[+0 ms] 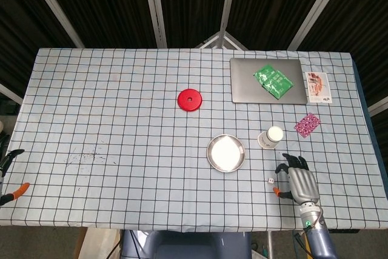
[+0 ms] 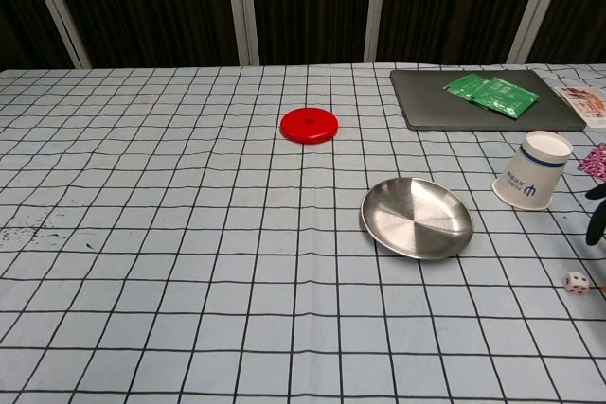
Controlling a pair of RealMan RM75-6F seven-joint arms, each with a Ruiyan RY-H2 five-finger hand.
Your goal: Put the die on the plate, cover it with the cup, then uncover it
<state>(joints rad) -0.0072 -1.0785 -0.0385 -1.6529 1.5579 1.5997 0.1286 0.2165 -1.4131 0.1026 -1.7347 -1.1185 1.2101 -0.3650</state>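
My right hand is just beside the die, fingers apart, holding nothing, lined up for pickup. Plate sits near, cup upside-down for covering.

Even, bright overhead light covers the table; shadows are faint. The steel plate glares white from above. Both views are sharp; background dark.

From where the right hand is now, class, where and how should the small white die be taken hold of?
Pinch the die across two opposite side faces, fingers coming in nearly level from the right. It is a tiny cube lying flat on the tablecloth, apart from the plate and paper cup, so only its sides offer purchase. The right hand is already beside it, on its right.
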